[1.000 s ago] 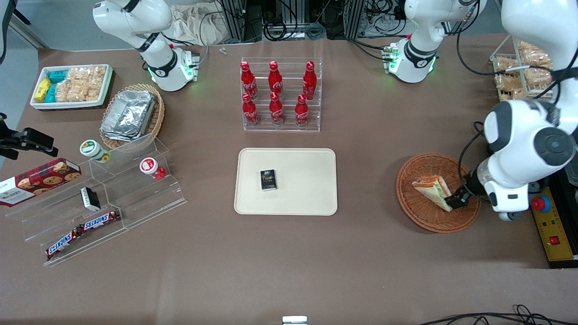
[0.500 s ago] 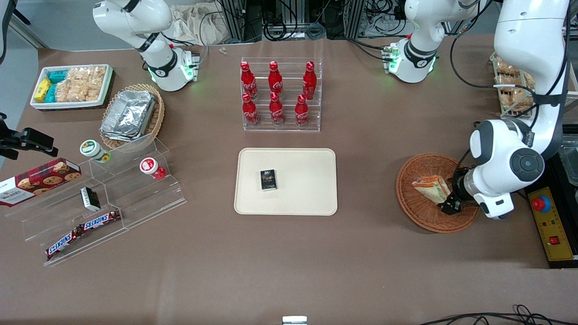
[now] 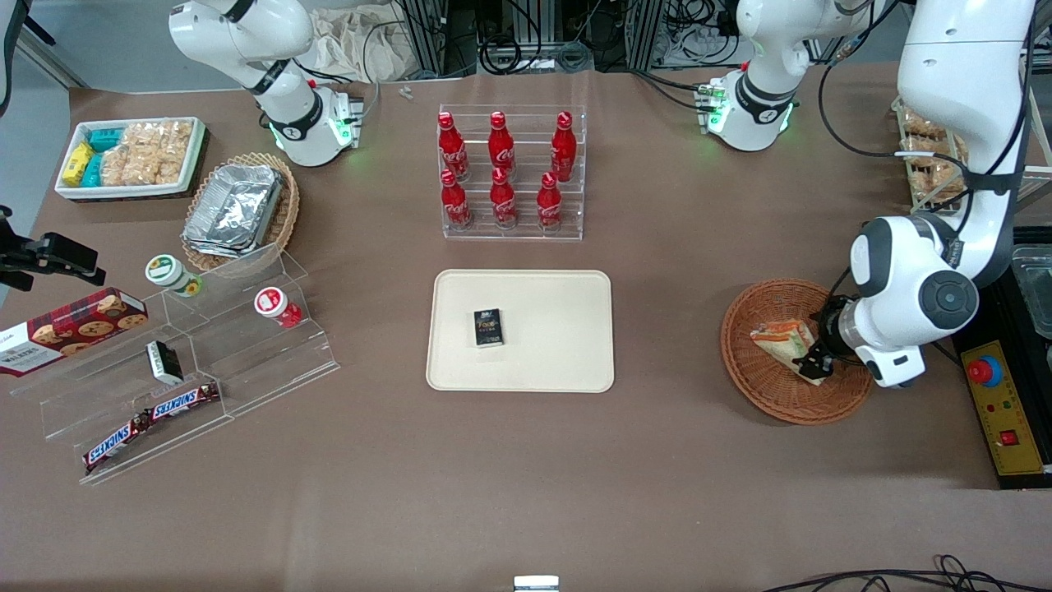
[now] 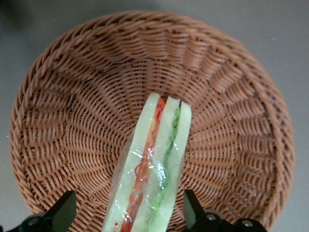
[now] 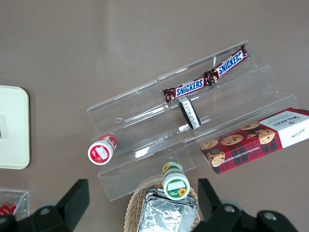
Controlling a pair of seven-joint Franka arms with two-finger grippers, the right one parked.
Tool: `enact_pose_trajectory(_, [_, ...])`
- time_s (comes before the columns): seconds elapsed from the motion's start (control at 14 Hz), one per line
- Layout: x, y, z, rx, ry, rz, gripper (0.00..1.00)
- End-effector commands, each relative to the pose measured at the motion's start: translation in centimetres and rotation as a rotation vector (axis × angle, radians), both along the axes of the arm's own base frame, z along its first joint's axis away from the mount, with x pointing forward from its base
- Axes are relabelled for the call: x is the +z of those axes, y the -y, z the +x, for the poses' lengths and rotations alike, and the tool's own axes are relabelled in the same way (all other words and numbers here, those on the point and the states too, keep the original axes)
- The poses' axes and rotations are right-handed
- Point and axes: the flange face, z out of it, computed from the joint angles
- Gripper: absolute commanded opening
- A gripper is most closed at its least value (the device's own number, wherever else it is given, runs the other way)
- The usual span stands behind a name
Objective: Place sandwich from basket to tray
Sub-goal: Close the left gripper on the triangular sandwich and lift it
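The sandwich [image 3: 781, 339], a wrapped pale wedge with red, orange and green layers, lies in the round reddish-brown wicker basket [image 3: 752, 386] toward the working arm's end of the table. My left gripper [image 3: 814, 362] is low inside the basket at the sandwich's end nearer the front camera. In the left wrist view the sandwich [image 4: 159, 159] runs between the two fingers of the open gripper [image 4: 129, 212]. One finger is almost touching its side and the other stands apart from it. The cream tray [image 3: 559, 329] lies at the table's middle.
A small black box [image 3: 488, 327] lies on the tray. A clear rack of red bottles [image 3: 511, 173] stands farther from the front camera than the tray. A yellow control box [image 3: 1004, 415] and a wire rack of snack packets [image 3: 929, 148] sit beside the working arm.
The working arm has swung upright, and its gripper has slid a little farther from the front camera and toward the tray, so it straddles the sandwich's end. The sandwich stays in the basket.
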Motion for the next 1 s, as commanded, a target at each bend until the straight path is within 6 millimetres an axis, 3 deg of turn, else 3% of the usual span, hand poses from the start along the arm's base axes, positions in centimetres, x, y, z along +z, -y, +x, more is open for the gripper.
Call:
enact_pose_trajectory(0.0, [0.1,0.6,-1.9,0.03,0.006,0.015,1.0])
enact_pose_trajectory(0.14, [-0.3,0.9,-1.9,0.028,0.004,0.012,1.0])
enact_pose_trajectory(0.21, [-0.4,1.4,-1.6,0.022,0.024,0.009,0.94])
enact_pose_trajectory(0.29, [-0.6,1.7,-1.4,0.051,0.036,0.007,0.54])
enact_pose_trajectory(0.36, [-0.7,2.1,-1.4,0.078,0.04,0.012,0.04])
enact_pose_trajectory(0.43, [-0.6,2.2,-1.2,0.079,0.045,0.013,0.0])
enact_pose_trajectory(0.79, [1.1,2.4,-0.3,0.069,0.059,0.015,0.0])
enact_pose_trajectory(0.93, [2.9,2.2,0.5,0.075,0.049,0.019,0.0])
